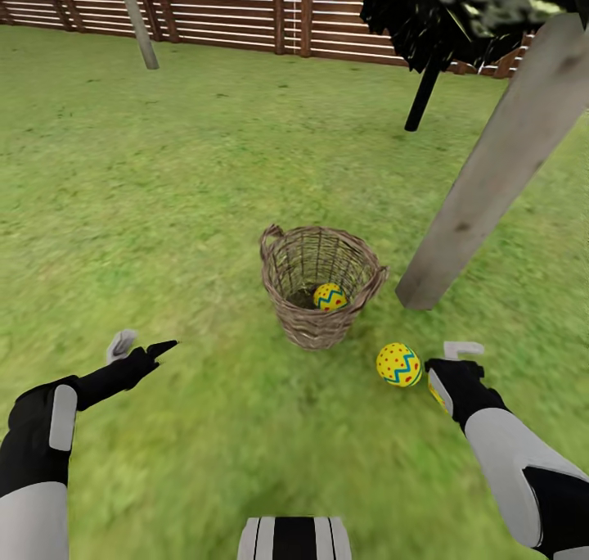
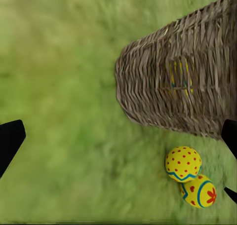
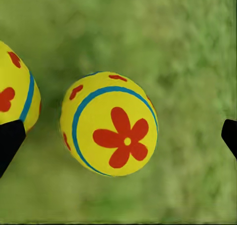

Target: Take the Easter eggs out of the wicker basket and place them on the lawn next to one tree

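Note:
The wicker basket (image 1: 321,286) stands upright on the lawn (image 1: 164,200) with one Easter egg (image 1: 330,296) inside; in the left wrist view that egg (image 2: 180,79) shows through the weave of the basket (image 2: 168,87). Two eggs lie on the grass right of the basket, near the thick pale tree trunk (image 1: 499,159): a dotted one (image 1: 398,364) and the flower egg (image 3: 109,124). My right gripper (image 1: 448,368) hangs open over the flower egg, its fingertips (image 3: 9,143) wide apart and clear of it. My left gripper (image 1: 143,347) is open and empty, left of the basket.
A thin black-trunked tree (image 1: 423,93) stands behind the basket, and a slim grey trunk (image 1: 137,20) at the far left. The slatted wooden fence (image 1: 229,7) closes the back. Open grass stretches left and in front of the basket.

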Tool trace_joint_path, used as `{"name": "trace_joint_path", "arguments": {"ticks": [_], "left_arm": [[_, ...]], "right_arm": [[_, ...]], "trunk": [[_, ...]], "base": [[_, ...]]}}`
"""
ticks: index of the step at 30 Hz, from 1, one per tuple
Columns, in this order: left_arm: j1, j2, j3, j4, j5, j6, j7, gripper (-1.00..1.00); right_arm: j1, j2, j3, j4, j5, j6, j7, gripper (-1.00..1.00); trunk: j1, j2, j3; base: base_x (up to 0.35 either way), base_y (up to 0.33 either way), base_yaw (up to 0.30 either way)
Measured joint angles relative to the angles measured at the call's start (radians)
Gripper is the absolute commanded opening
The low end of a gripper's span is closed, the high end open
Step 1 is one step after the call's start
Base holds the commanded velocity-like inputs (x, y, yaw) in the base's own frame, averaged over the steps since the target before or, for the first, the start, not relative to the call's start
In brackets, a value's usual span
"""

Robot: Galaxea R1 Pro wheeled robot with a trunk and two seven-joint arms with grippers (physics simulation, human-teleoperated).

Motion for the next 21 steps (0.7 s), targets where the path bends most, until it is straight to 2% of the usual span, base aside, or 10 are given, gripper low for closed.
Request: {"name": "trace_joint_path", "arguments": {"ticks": [4,7,11,14,21], "left_arm": [[0.000,0.000,0.000,0.000,0.000,0.000,0.000,1.00],[0.000,0.000,0.000,0.000,0.001,0.000,0.000,1.00],[0.000,0.000,0.000,-0.001,0.000,-0.003,-0.001,1.00],[0.000,0.000,0.000,-0.002,0.000,-0.006,-0.004,1.00],[0.000,0.004,0.001,-0.003,-0.002,-0.003,0.000,1.00]], "right_arm": [[0.000,0.001,0.000,0.000,0.000,-0.001,0.000,1.00],[0.000,0.001,0.000,0.000,0.000,-0.003,0.012,1.00],[0.000,0.000,0.000,0.000,0.000,-0.003,0.165,1.00],[0.000,-0.004,0.000,0.000,-0.001,-0.004,0.341,1.00],[0.000,-0.010,-0.015,0.000,-0.004,0.004,0.496,1.00]], "trunk": [[-0.002,0.001,0.015],[-0.004,0.002,0.027],[-0.005,0.003,0.043],[-0.007,0.003,0.054],[-0.010,0.005,0.081]], "base": [[-0.243,0.169,0.000],[-0.033,0.024,0.000],[-0.002,0.002,0.000],[0.000,0.000,0.000],[0.000,0.000,0.000]]}}
